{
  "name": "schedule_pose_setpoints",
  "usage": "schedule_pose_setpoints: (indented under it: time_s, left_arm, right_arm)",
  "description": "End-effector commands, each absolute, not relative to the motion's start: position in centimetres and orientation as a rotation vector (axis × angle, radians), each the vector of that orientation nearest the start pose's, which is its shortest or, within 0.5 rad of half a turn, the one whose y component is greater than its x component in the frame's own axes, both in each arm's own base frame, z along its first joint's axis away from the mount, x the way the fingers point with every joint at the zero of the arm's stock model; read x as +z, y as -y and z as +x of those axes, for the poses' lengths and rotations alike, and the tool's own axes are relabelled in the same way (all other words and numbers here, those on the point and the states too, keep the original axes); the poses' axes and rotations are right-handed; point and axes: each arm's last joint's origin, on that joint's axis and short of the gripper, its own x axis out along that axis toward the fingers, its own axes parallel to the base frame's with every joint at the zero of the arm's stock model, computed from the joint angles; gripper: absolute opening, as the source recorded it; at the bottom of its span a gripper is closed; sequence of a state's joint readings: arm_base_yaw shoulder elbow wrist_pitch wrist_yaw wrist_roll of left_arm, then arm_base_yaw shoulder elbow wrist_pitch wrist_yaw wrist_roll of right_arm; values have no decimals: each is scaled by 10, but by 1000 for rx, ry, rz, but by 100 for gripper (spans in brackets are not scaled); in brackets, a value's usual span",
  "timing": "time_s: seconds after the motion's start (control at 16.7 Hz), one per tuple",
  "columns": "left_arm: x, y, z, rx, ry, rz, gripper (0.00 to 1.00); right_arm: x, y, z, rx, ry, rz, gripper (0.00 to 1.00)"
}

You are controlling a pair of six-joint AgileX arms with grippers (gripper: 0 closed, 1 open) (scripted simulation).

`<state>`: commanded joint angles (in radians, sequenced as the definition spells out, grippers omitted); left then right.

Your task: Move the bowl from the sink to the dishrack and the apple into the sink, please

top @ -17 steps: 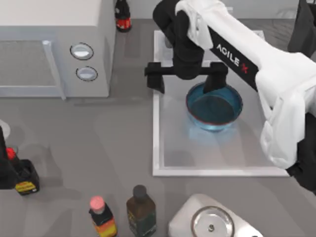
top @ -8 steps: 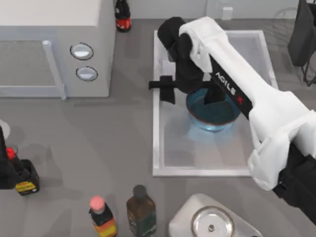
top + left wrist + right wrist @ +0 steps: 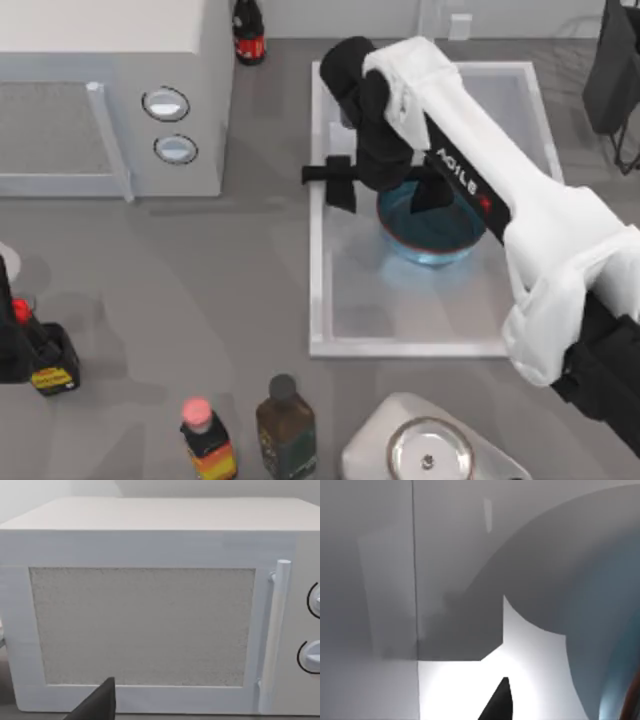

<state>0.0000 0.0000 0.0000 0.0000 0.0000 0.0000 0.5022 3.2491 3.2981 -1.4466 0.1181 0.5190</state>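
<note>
**Right arm down at the bowl's rim**

Right end effector [image 3: 385, 185] spread wide, one finger [image 3: 430, 190] seemingly inside the bowl [image 3: 433, 222], other outside. Bowl sits mid-sink [image 3: 318, 300]. Glossy, rigid, likely slippery; pinch the thin rim wall. Left arm parked by the desk's left edge.

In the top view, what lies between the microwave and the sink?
Mostly bare grey table: the top view shows only a dark bottle with a red label at the back between the microwave and the sink's left rim.
</note>
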Motion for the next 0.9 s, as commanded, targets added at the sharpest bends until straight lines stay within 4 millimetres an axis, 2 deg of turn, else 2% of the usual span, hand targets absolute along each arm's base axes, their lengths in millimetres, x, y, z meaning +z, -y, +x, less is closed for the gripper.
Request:
schedule_pose_setpoints:
  time_s: [0.6, 0.9]
  left_arm:
    - [160, 1, 106, 0, 0, 0, 100]
    - [160, 1, 106, 0, 0, 0, 100]
  right_arm:
    - [47, -268, 477, -9, -1371, 7, 2]
    - [47, -268, 477, -9, -1371, 7, 0]
